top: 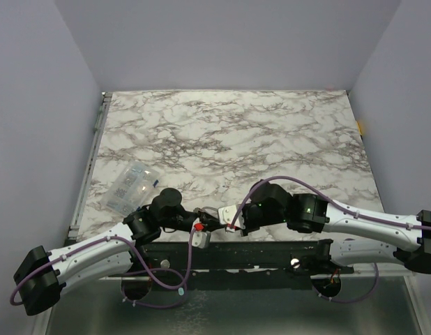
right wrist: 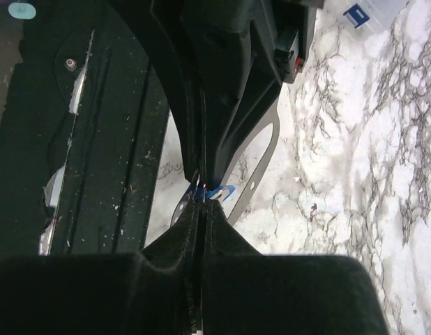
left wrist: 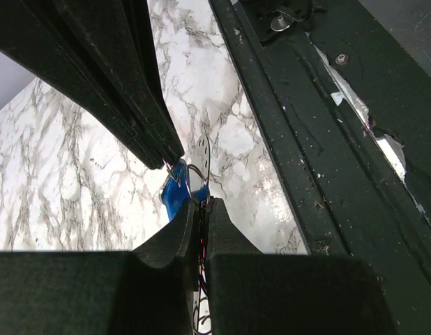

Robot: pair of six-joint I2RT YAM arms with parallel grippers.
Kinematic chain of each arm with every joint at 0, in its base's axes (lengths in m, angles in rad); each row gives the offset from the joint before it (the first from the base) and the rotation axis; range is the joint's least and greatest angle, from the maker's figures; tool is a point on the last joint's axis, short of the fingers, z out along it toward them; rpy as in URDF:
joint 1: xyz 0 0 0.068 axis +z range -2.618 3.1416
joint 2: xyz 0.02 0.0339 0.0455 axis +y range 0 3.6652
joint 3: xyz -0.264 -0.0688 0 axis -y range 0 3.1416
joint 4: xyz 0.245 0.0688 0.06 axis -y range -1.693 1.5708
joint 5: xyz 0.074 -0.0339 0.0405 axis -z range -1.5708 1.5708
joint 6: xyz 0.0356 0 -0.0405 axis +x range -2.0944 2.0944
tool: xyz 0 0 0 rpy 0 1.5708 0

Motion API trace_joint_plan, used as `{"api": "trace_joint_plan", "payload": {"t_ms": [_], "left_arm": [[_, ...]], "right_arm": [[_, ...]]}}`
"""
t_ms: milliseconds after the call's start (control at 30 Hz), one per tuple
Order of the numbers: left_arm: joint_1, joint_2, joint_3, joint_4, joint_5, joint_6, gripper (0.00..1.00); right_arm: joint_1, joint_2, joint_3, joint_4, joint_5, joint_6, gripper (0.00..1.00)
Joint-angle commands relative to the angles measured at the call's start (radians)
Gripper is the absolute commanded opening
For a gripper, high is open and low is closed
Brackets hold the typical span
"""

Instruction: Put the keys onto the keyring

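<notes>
Marble tabletop (top: 236,132): blue key (left wrist: 175,194) between left tool (left wrist: 200,204) and right tool (right wrist: 201,199) tips

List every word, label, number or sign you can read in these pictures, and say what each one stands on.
Clear plastic packet on the marble table: dark printed marks, too small to read.
Same packet, right wrist view: a blue printed block, too blurred to read.
Nothing else in any view bears text that can be read.

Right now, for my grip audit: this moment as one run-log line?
left fingers: shut | right fingers: shut | both: meeting at blue key, near table edge | packet: lying aside
</notes>
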Motion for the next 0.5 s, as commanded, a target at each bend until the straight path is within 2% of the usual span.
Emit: {"api": "trace_joint_plan", "payload": {"t_ms": [0, 467], "left_arm": [[-0.007, 0.001, 0.031, 0.002, 0.013, 0.02, 0.0], [-0.008, -0.001, 0.031, -0.007, 0.01, 0.032, 0.0]], "right_arm": [[0.011, 0.013, 0.043, -0.031, -0.037, -0.02, 0.01], [0.016, 0.039, 0.042, -0.027, -0.025, -0.039, 0.01]]}}
